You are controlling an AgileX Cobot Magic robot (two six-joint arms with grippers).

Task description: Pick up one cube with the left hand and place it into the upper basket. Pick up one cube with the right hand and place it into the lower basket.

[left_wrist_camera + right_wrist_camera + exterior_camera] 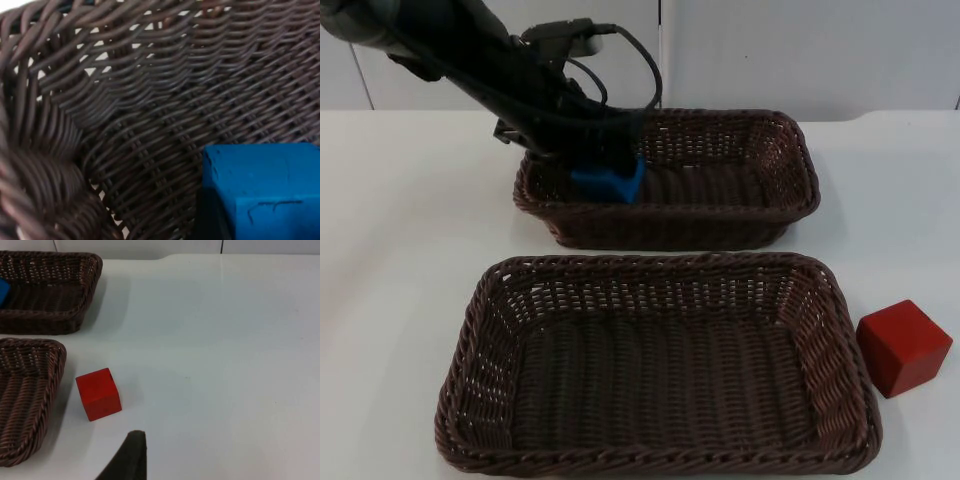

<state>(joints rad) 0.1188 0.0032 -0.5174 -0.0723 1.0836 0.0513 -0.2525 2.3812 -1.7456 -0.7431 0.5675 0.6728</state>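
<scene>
My left gripper (603, 150) reaches down into the left end of the upper basket (805, 160), shut on the blue cube (609, 183). The left wrist view has that cube (262, 187) close up against the basket's woven wall (150, 85). The lower basket (660, 264) stands in front with nothing in it. A red cube (904, 347) rests on the table just right of the lower basket. My right gripper (131, 457) waits above the table, a short way from the red cube (98, 394).
The white table (400, 250) spreads to the left of both baskets and on the far side of the red cube (225, 340). The two baskets stand a narrow gap apart. The grey partition wall (800, 50) closes the back.
</scene>
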